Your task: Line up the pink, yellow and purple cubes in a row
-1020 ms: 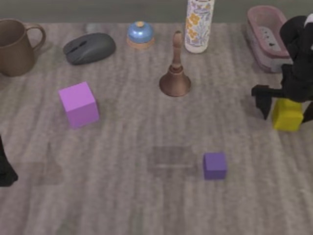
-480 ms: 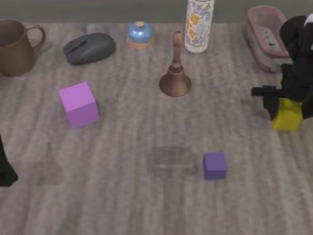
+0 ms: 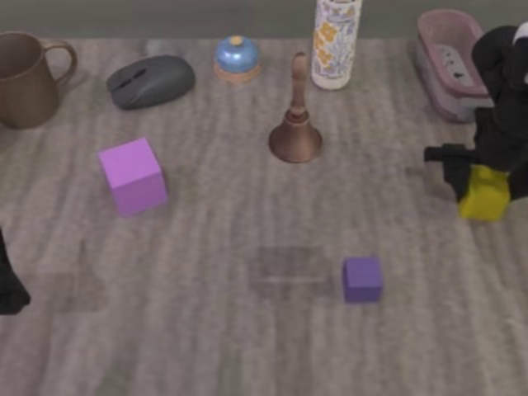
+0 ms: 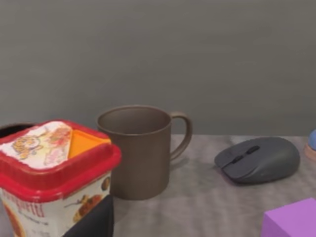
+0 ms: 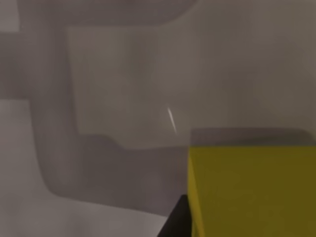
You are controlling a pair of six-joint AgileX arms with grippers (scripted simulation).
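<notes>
The yellow cube (image 3: 485, 198) sits near the table's right edge with my right gripper (image 3: 487, 186) shut on it, one jaw on each side. In the right wrist view the yellow cube (image 5: 252, 190) fills the corner, and one of the dark fingers (image 5: 177, 221) presses on its side. The pink cube (image 3: 132, 176) rests at the left of the table and shows in the left wrist view (image 4: 291, 219) too. The small purple cube (image 3: 362, 279) lies right of centre, towards the front. My left gripper (image 3: 8, 289) is parked at the left edge.
Along the back stand a brown mug (image 3: 29, 78), a grey mouse (image 3: 151, 81), a blue call bell (image 3: 237, 58), a brown hand bell (image 3: 295, 124), a printed bottle (image 3: 336, 41) and a pink container (image 3: 450, 62). A red-lidded tub (image 4: 49, 177) stands close to the left wrist camera.
The right gripper's jaws closed inward onto the yellow cube. The cube, the other cubes and the left arm stayed where they were.
</notes>
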